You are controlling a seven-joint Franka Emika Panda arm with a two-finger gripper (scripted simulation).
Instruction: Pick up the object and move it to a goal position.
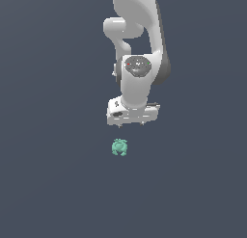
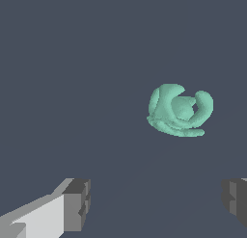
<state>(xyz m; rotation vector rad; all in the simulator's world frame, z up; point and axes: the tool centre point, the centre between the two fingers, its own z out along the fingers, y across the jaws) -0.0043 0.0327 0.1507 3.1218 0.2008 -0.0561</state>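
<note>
The object (image 1: 119,148) is a small teal-green lumpy item lying on the dark grey floor, just below the white arm's hand in the exterior view. In the wrist view the object (image 2: 179,110) shows curled knobby lobes and sits apart from the fingers. My gripper (image 1: 132,123) hovers above it, slightly toward the exterior view's right. The gripper (image 2: 157,205) is open, with a wide gap between its two dark-tipped fingers (image 2: 77,204) and nothing held.
A plain dark grey surface (image 1: 48,184) fills both views. The white arm (image 1: 140,49) rises toward the top of the exterior view.
</note>
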